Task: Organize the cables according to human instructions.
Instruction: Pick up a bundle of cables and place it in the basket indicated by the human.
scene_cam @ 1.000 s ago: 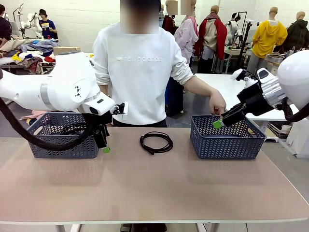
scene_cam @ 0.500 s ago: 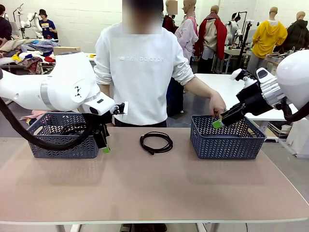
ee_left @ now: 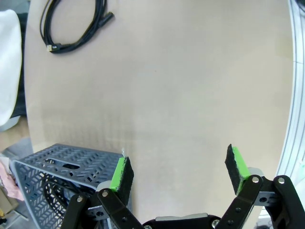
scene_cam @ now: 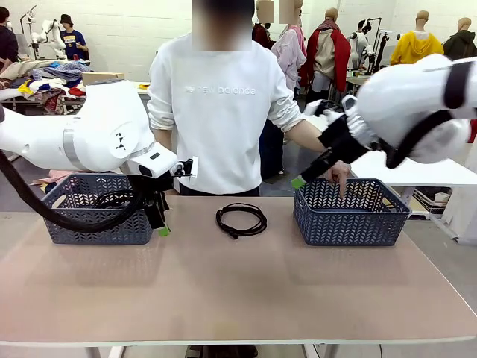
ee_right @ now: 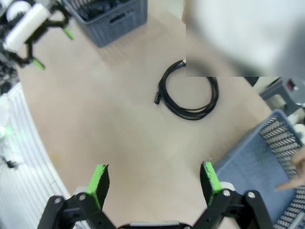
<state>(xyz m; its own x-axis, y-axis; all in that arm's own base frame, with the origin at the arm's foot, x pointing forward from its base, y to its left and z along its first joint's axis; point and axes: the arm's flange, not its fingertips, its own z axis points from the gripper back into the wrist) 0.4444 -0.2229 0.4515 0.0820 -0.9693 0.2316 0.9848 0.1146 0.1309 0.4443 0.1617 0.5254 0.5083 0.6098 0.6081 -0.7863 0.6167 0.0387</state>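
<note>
Your right tool [scene_cam: 299, 182], jaws wide and empty, is swinging in from the right basket [scene_cam: 350, 216] toward the coiled cable [scene_cam: 241, 220] lying mid-tabletop [scene_cam: 238, 291], while the person's hand [scene_cam: 337, 174] is pointing into that basket, likely the destination. Your left tool [scene_cam: 163, 230] is hanging open beside the left basket [scene_cam: 89, 224].

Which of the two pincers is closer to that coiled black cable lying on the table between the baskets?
The right pincer: it is swinging in toward the coiled cable. The left pincer is hanging beside the left basket.
</note>
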